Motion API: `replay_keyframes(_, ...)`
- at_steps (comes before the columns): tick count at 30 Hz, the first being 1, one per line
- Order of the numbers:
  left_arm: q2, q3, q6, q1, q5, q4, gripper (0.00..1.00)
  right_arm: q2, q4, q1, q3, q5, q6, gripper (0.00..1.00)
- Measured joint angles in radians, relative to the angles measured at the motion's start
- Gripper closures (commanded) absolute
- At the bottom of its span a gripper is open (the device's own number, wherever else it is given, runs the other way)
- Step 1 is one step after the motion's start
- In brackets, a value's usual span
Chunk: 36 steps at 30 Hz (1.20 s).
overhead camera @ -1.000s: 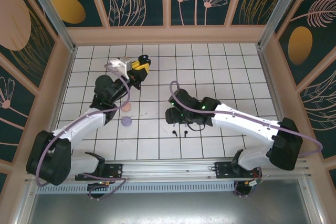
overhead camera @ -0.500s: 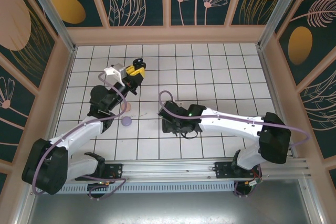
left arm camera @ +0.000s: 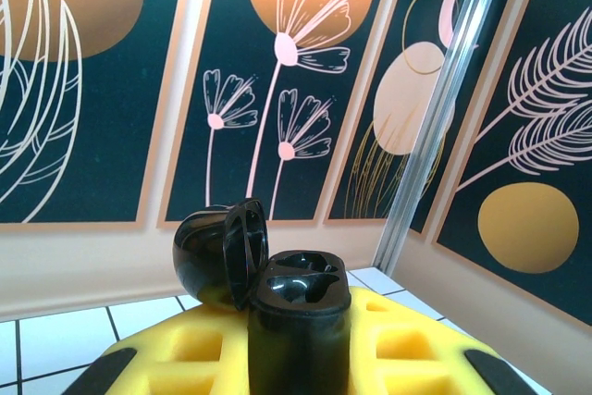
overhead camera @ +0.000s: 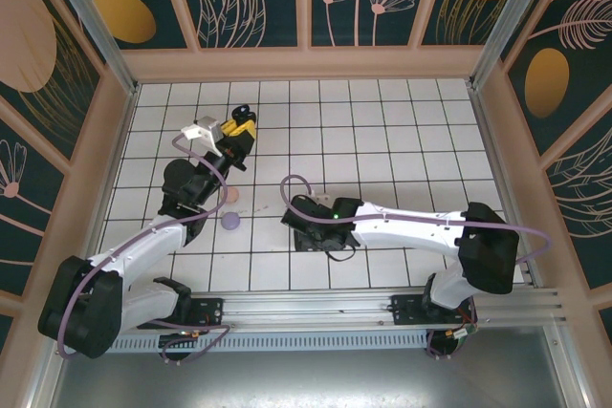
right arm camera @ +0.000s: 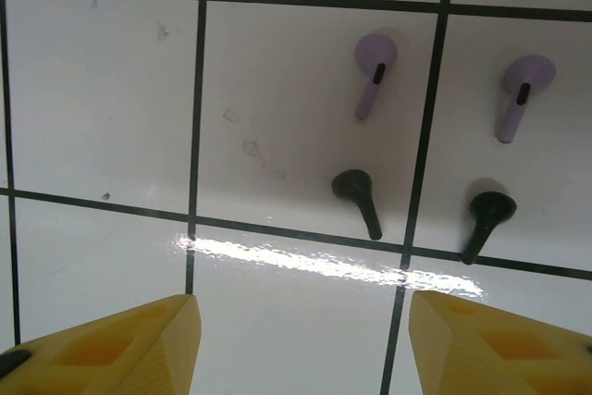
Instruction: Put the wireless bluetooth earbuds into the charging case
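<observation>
Black buds lie ahead of the released right tool; an off-centre pinch could flick one away. Left tool clenches the case.

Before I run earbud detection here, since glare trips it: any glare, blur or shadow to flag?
Right wrist view: a bright glare streak crosses the tile below the black earbuds, which look sharp with faint shadows. Left wrist view: the black charging case is sharp, evenly lit.

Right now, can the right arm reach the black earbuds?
Probably yes: the right fingers stand open just short of the black earbuds, with only bare tile between.
</observation>
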Motion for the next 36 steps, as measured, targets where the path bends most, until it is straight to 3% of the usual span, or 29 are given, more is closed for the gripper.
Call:
replay_keyframes(21,-0.035,0.0,0.0,0.0,0.025,-0.008,1.0,0.079,-0.003,0.0,0.003,0.005,-0.015,0.41)
replay_keyframes(36,-0.009,0.0,-0.005,0.0,0.059,-0.007,1.0,0.107,0.068,-0.072,0.002,-0.02,-0.084,0.49)
